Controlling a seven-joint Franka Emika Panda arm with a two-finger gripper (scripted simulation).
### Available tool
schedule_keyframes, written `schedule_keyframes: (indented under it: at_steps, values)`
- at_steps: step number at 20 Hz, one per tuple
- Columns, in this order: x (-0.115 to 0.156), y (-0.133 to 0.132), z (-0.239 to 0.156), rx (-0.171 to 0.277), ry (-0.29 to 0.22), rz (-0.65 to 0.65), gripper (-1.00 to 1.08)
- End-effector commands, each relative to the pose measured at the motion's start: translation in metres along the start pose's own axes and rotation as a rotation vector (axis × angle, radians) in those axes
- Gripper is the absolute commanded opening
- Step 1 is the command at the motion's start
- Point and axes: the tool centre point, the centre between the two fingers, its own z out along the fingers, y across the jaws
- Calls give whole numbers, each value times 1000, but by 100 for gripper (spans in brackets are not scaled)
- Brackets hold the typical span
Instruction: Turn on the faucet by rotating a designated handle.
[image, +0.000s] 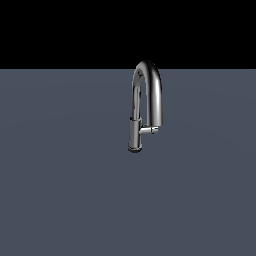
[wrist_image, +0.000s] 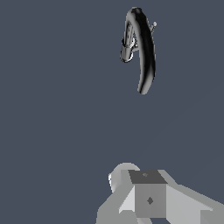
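Note:
The chrome faucet (image: 148, 90) stands upright on the flat grey surface (image: 60, 175), its arched spout rising from a darker cylindrical base (image: 135, 136). The handle (image: 149, 130) is a short thin rod sticking out of the base toward the exterior view's right, under the spout's mouth. In the wrist view the faucet (wrist_image: 145, 52) is seen from above and far off, and the handle's tip (wrist_image: 154, 25) shows beside the arch. Only grey blocks of my gripper (wrist_image: 148, 199) show at that picture's edge, well apart from the faucet, touching nothing. The arm is absent from the exterior view.
The grey surface (wrist_image: 57, 109) runs flat all around the faucet, with a black background behind it in the exterior view. No other objects show.

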Motion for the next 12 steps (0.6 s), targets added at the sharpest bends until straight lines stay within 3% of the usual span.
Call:
schedule_keyframes:
  at_steps: [1,12]
  values:
    - [8,0,0,17,-20,17,-100]
    - [64,2,4,133,-158,133,-100]
